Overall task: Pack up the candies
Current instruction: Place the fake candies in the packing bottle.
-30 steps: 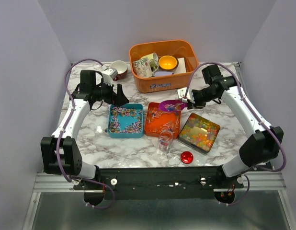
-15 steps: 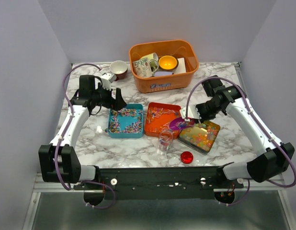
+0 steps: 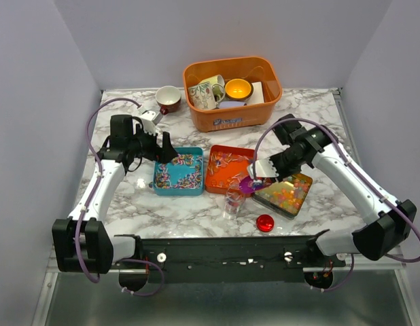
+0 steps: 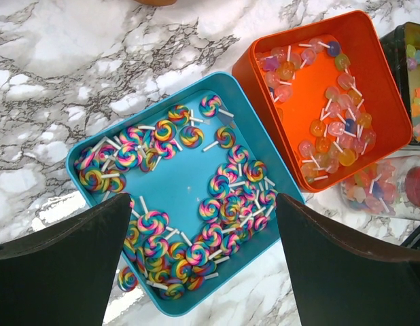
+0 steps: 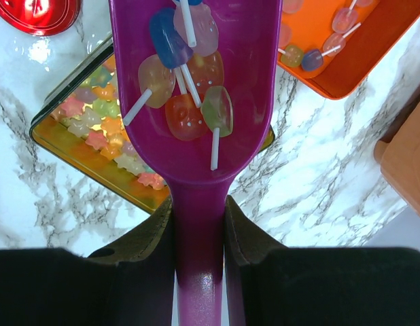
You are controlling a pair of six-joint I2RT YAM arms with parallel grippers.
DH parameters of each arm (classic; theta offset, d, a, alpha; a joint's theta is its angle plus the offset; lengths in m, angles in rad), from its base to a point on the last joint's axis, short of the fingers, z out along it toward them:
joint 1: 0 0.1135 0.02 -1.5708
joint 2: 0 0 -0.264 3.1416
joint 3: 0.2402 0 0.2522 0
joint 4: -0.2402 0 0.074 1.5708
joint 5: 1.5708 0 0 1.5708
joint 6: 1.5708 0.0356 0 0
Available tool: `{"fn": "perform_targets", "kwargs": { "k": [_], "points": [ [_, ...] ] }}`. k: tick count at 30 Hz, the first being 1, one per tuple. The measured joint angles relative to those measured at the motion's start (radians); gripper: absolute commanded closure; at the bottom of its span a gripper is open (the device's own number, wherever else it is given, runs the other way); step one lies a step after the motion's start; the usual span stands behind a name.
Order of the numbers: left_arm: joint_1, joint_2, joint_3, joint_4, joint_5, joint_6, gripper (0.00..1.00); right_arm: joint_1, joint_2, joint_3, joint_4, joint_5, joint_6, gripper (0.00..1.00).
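Observation:
My right gripper is shut on the handle of the purple scoop. The scoop's bowl holds several pale translucent lollipop candies. The scoop hangs between the orange tray and the tin of star jelly candies, just right of the clear jar. The teal tray holds many rainbow swirl lollipops. My left gripper is open and empty above it, over its far left corner in the top view.
The round red lid lies near the front edge, right of the jar. An orange bin with mugs and a bowl stands at the back. A small cup sits at the back left.
My right arm has carried the loaded scoop from the far side of the orange tray towards the front, down beside the jar. My left arm has shifted slightly towards the front.

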Motion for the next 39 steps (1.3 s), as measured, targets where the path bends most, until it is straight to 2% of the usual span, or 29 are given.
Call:
{"fn": "perform_targets", "kwargs": {
  "k": [13,39],
  "points": [
    [0.007,-0.027,-0.024,0.032,-0.008,-0.017,0.01,0.128,0.046,0.024,-0.018,0.138,0.06,0.99],
    [0.013,-0.108,-0.094,0.128,-0.009,-0.093,0.01,0.273,0.096,0.108,-0.022,0.388,0.074,0.99]
  ]
}}
